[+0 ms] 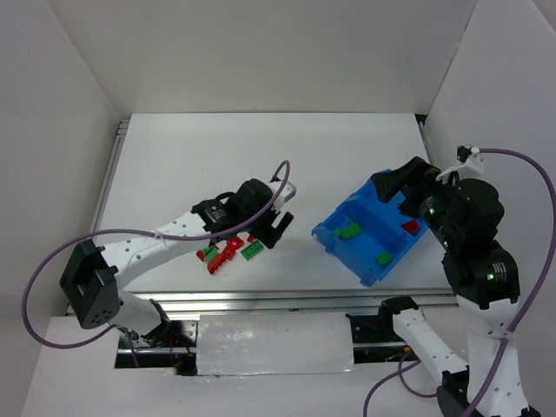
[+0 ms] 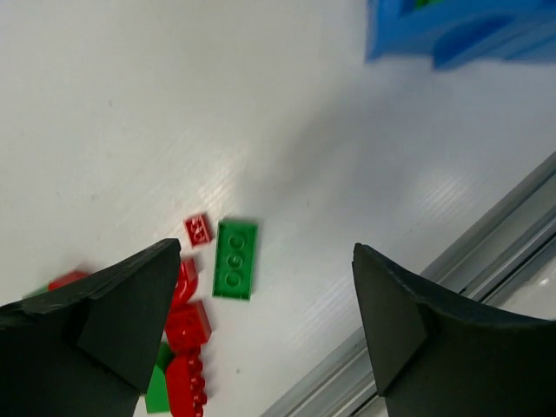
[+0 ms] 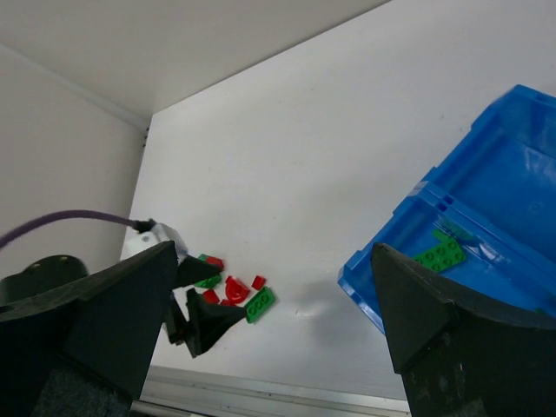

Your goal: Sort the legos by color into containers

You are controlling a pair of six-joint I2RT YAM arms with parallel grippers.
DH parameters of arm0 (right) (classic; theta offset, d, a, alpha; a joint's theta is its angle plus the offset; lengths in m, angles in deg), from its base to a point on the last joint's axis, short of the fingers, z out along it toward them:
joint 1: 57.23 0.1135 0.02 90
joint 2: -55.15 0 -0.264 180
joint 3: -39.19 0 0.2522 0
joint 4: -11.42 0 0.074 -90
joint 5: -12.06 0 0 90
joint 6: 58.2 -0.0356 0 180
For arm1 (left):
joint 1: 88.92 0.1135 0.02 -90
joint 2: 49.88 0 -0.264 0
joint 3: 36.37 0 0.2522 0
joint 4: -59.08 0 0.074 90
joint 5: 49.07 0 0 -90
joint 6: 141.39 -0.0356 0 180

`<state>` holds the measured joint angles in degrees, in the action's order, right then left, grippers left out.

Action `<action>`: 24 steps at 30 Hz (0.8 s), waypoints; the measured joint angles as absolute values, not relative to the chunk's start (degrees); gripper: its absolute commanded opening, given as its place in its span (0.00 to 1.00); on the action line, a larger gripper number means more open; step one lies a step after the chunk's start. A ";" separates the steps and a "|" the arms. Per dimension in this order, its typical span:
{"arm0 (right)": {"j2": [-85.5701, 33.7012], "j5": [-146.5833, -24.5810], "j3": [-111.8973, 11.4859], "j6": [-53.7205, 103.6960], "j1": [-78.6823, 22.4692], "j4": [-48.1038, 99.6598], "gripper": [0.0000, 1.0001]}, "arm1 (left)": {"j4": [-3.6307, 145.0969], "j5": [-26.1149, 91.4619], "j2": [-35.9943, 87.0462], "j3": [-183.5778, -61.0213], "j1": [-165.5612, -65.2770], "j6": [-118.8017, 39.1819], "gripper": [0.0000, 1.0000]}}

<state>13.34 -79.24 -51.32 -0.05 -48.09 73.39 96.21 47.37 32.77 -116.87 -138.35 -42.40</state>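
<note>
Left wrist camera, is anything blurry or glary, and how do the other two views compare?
Left wrist view: the blue bin at the top edge is smeared, the green brick slightly soft, a pale sheen crosses the table. Right wrist view: fairly sharp, but its own fingers are dark silhouettes. Top view: even light, soft shadows only.

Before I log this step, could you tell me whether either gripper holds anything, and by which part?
Nothing is held: the left gripper and right gripper both stand open and empty.
</note>
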 measured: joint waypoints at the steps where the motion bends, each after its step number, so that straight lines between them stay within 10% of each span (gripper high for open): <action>1: 13.15 -79.83 -51.21 0.03 -47.98 72.95 0.99 | 96.72 47.17 32.68 -115.45 -137.91 -42.24 0.89; 24: 13.17 -83.79 -47.98 0.84 -46.49 69.24 0.99 | 96.23 41.62 43.74 -107.34 -132.60 -42.11 0.76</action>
<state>13.17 -83.79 -47.98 0.84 -46.49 69.24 96.23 41.62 43.74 -107.34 -132.60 -42.11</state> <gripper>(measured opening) 0.994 0.762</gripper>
